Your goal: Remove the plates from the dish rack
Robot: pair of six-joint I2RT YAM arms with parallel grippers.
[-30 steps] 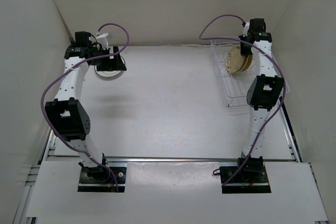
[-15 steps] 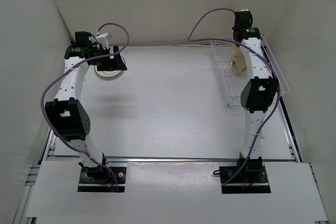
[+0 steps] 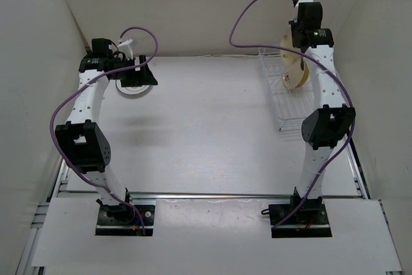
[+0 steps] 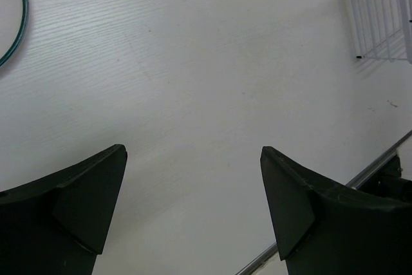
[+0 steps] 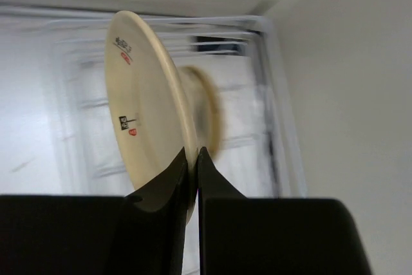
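Observation:
My right gripper (image 3: 300, 38) is shut on the rim of a tan plate (image 3: 287, 51), which it holds on edge above the white wire dish rack (image 3: 281, 104). In the right wrist view the fingertips (image 5: 195, 159) pinch the lower rim of that plate (image 5: 145, 114). A second tan plate (image 5: 207, 117) stands blurred behind it in the rack (image 5: 278, 107). That second plate (image 3: 298, 80) is still upright in the rack. My left gripper (image 3: 140, 73) is open high above the table, near a white ringed plate (image 3: 134, 89) lying on it at the far left.
The left wrist view looks between my open fingers (image 4: 193, 191) at bare table. It catches the ringed plate's edge (image 4: 6, 11) at top left and a corner of the rack (image 4: 380, 17) at top right. White walls enclose the table, close behind the rack.
The right arm has risen and lifted the tan plate up out of the rack. The left arm and its open gripper have not moved.

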